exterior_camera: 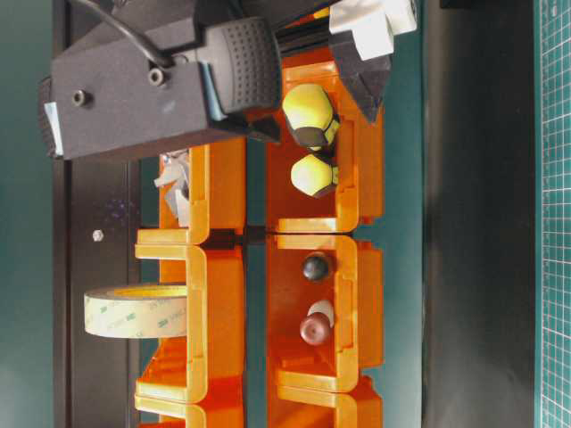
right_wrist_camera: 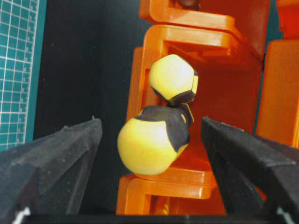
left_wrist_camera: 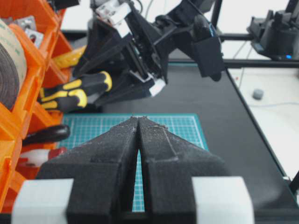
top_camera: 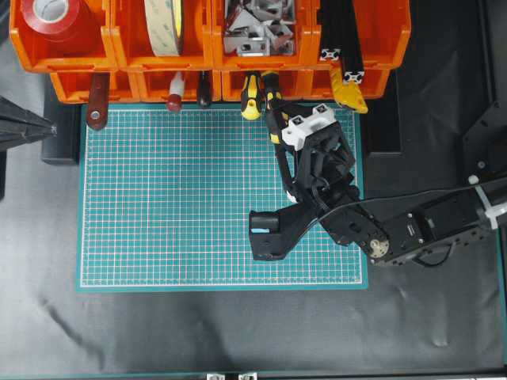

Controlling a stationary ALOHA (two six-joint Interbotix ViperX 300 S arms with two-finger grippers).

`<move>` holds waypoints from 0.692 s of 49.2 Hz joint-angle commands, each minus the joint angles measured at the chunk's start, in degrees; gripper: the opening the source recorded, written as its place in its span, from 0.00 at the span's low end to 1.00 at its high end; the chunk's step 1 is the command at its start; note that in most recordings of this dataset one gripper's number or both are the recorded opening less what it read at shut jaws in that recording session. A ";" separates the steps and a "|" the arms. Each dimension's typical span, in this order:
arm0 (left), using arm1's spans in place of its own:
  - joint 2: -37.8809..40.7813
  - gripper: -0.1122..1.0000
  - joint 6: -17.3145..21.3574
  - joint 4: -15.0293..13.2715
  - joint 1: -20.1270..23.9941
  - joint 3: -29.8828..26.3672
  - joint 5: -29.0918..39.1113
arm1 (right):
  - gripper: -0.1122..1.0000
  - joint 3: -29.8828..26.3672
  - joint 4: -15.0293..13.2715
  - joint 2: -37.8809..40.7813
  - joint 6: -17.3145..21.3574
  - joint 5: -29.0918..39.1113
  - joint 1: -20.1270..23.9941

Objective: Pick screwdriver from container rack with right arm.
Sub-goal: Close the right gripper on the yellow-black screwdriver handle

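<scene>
The orange container rack (top_camera: 127, 55) runs along the back of the green mat (top_camera: 182, 206). The screwdriver's yellow-and-black handle (top_camera: 272, 89) sticks out of a lower bin beside a smaller, mostly yellow handle (top_camera: 251, 101). My right gripper (right_wrist_camera: 149, 120) is open, and the handle's rounded end (right_wrist_camera: 149, 144) lies between its fingers with a gap on each side. From table level, the same handle (exterior_camera: 310, 114) sits between the two black fingers, one higher than the other. My left gripper (left_wrist_camera: 140, 117) is shut and empty at the mat's left edge (top_camera: 52, 128).
The lower bins also hold a brown-handled tool (top_camera: 97, 103), a red-and-white one (top_camera: 174, 93) and a black-handled one (top_camera: 204, 89). The upper bins carry red tape (top_camera: 55, 16), a beige tape roll (top_camera: 165, 24), metal brackets (top_camera: 253, 30) and black extrusions (top_camera: 344, 39).
</scene>
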 commanded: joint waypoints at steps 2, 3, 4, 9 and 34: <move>0.26 0.10 -0.26 0.18 -0.09 -1.05 -0.26 | 0.83 -0.09 -0.35 -0.79 0.26 -0.53 -0.35; 0.26 0.10 -0.26 0.18 -0.18 -1.05 -0.26 | 0.83 -0.09 -0.26 -0.70 0.26 -0.62 -0.44; 0.26 0.10 -0.26 0.18 -0.09 -1.14 -0.26 | 0.83 0.00 -0.09 -0.70 0.26 -0.79 -0.53; -0.18 0.10 -0.26 0.18 -0.18 -1.14 -0.26 | 0.81 0.09 0.09 -0.35 0.26 -2.11 -0.97; -1.67 0.10 -0.18 0.18 -0.26 -1.58 0.18 | 0.48 -3.43 2.29 0.88 0.18 4.22 -0.18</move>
